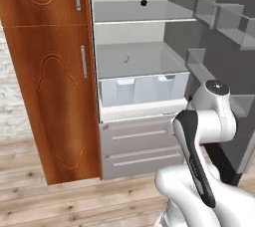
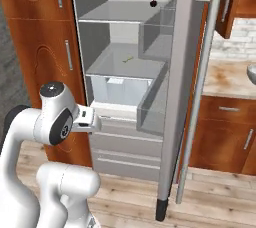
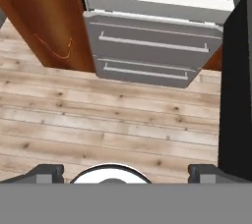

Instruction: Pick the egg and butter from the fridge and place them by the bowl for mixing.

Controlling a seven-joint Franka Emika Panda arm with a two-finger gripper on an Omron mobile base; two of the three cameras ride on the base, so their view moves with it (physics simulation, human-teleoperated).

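Fridge (image 1: 149, 136): we see its door swung open.
Butter (image 1: 126, 59): on the shelf above the fridge's drawer.
Gripper (image 3: 126, 173): fingers spread wide, empty, facing the fridge's lower drawers.

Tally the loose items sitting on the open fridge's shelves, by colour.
Dark red stemmed fruit, upper shelf: 1
Pale-yellow butter, shelf above the translucent drawer: 1
Total: 2

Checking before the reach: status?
Gripper open, empty, facing floor. Butter on fridge middle shelf; egg not spotted. Fridge door open, nothing blocking.
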